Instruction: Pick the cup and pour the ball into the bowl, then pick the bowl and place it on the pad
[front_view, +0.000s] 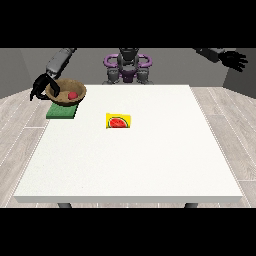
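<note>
A: Where is the bowl (66, 92) sitting at this moment?

B: It is hanging at the table's (150, 160) far corner on the view's left, tilted a little, with its lower edge overlapping the green pad (61, 112) from this angle. I cannot tell whether it is touching the pad.

A: And the ball?

B: The red ball (73, 95) is lying inside the bowl.

A: What is the hand at the view's left (41, 86) doing?

B: It is curling its fingers round the bowl's rim.

A: The other 1?

B: The hand at the view's right (234, 60) is hovering high and off past the table's edge, fingers spread and holding nothing.

A: The cup?

B: A yellow cup (119, 121) with a watermelon print is lying near the table's middle, well apart from both hands.
</note>
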